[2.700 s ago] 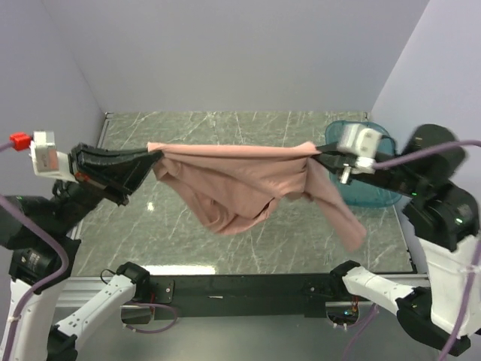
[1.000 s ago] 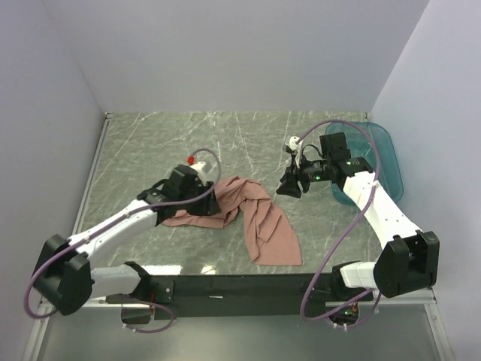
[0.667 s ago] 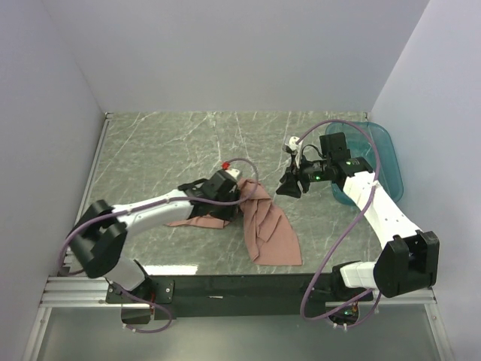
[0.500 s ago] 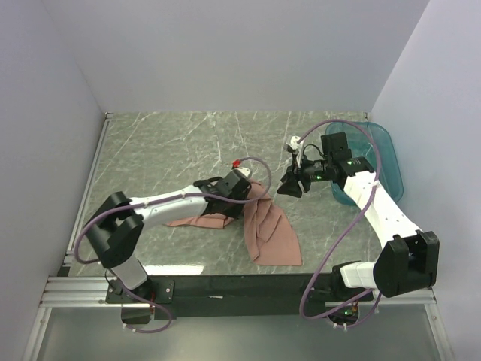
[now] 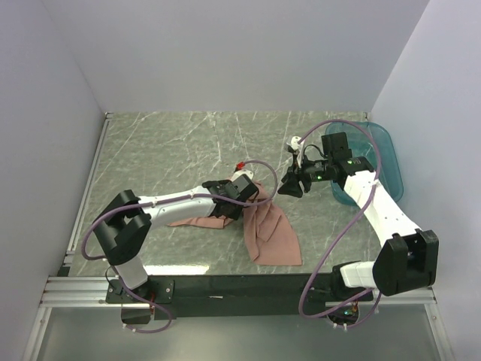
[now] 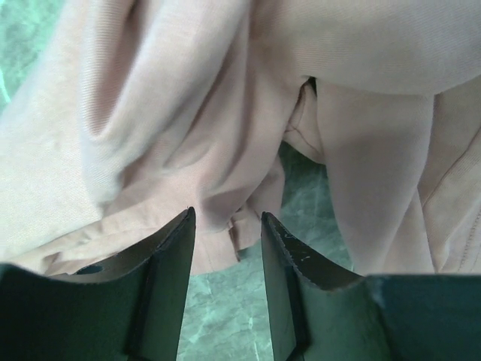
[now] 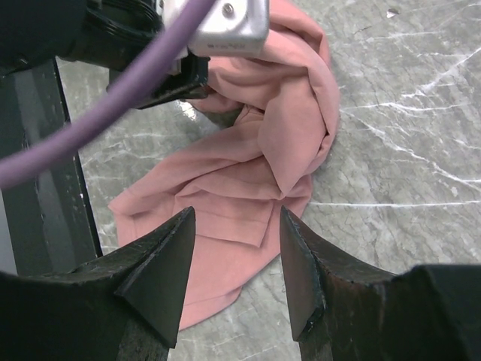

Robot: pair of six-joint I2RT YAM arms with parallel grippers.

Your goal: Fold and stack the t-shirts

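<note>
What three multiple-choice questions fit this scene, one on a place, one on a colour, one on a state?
1. Where does the tub stand?
A. at the far right of the table
B. in the near left corner
C. in the centre

2. What colour is the t-shirt?
A. white
B. pink
C. blue

3. How is the right gripper?
A. shut on the t-shirt
B. open and empty
C. shut on the tub

Answers: 1 A, it sits at the far right edge; 2 B, the crumpled cloth is dusty pink; 3 B, its jaws stand apart with nothing between.
</note>
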